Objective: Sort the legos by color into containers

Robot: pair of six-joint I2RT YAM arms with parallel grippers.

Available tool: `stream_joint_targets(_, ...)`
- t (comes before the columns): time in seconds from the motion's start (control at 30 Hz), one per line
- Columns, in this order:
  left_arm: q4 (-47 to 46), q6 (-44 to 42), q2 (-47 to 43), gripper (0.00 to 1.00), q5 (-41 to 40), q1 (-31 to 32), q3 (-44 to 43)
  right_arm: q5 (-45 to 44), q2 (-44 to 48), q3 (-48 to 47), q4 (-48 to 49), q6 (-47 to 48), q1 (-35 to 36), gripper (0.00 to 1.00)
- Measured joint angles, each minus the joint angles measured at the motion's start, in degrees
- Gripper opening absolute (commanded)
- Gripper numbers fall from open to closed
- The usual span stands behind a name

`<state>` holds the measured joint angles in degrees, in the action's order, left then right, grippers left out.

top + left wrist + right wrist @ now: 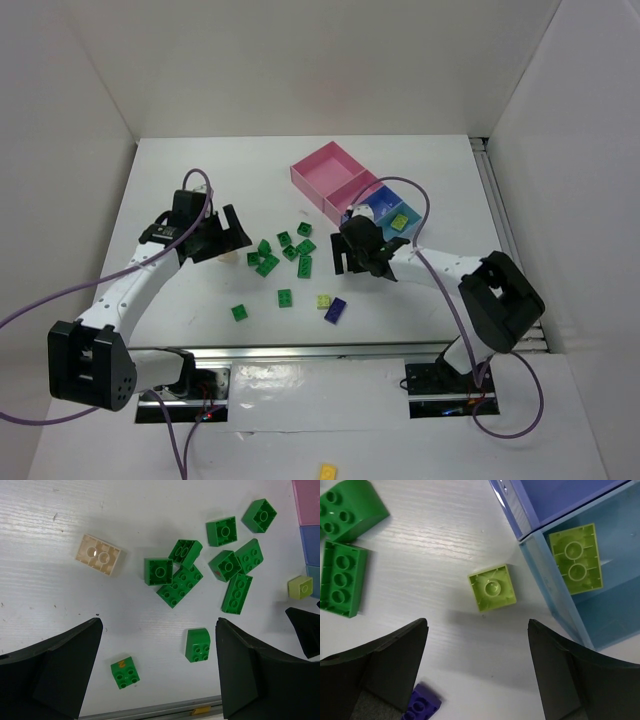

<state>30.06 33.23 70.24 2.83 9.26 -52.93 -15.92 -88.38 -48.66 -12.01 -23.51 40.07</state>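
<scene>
Several green legos lie in a cluster mid-table, also in the left wrist view. A cream lego lies left of them. Two single green ones lie nearer. My left gripper hangs open and empty above them. My right gripper is open and empty above a yellow-green lego beside the light blue container. That box holds another yellow-green lego. A purple lego lies close by. The large pink container is empty.
A dark blue box joins the light blue one. Two green bricks lie left of the right gripper. A metal rail runs along the table's near edge. A lone yellow brick lies below the arm bases. White walls enclose the table.
</scene>
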Motion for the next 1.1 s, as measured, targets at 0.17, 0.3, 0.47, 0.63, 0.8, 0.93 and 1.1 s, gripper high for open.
stream_joint_targets(0.17, 0.0, 0.0, 0.0, 0.97, -0.3, 0.0, 0.0, 0.5, -3.6, -0.5, 1.6, 1.1, -1.9, 0.88)
stream_joint_targets(0.3, 0.0, -0.1, 0.0, 0.97, -0.5, 0.0, 0.0, 0.9, -6.6, -2.1, 2.2, 2.2, -2.0, 0.83)
stream_joint_targets(0.47, 0.0, -0.1, 0.0, 0.97, -0.7, 0.0, 0.0, 1.5, -8.7, -4.6, 3.1, 3.3, -2.1, 0.71)
stream_joint_targets(0.63, 0.0, -0.1, 0.0, 0.97, -1.0, 0.0, 0.0, 1.4, -8.8, -5.8, 3.2, 3.9, -1.7, 0.41)
stream_joint_targets(0.8, 0.0, -0.1, 0.0, 0.97, -1.0, 0.0, 0.0, 0.2, -7.0, -6.3, 2.3, 3.9, -1.0, 0.33)
stream_joint_targets(0.93, 0.0, -0.1, 0.0, 0.97, -1.0, 0.0, 0.0, -2.1, -2.2, -6.3, 1.2, 3.9, -1.0, 0.33)
stream_joint_targets(1.1, 0.0, -0.1, 0.2, 0.97, -1.0, 0.0, 0.0, -5.7, 5.0, -6.8, -0.2, 3.8, -1.9, 0.33)
